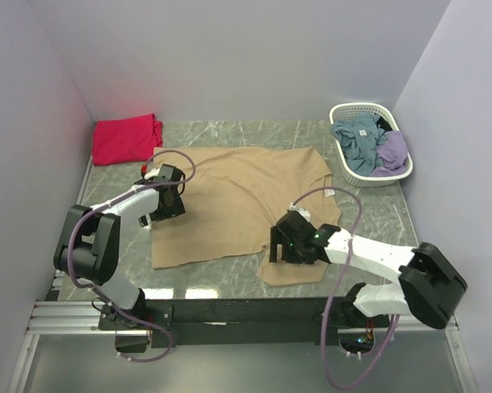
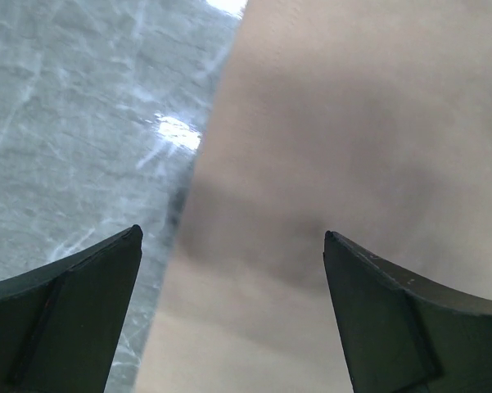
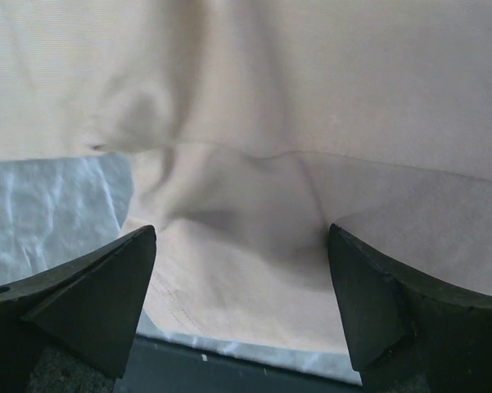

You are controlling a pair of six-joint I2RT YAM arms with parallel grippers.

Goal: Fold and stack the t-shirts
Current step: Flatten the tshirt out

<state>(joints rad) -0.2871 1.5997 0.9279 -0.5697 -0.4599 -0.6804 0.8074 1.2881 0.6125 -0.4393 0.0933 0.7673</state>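
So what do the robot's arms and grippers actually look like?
Both match: the left arm and right arm have white links between chunky black joints. A purple cable loops along each. The left gripper and right gripper are black, each with two wedge-shaped fingers tapering to points.

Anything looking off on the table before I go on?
The tan t-shirt lies crooked and wrinkled, not squared to the table, and its sleeve by the right hand flops close to the near edge. The red t-shirt sits folded in the far left corner. Nothing spilled.
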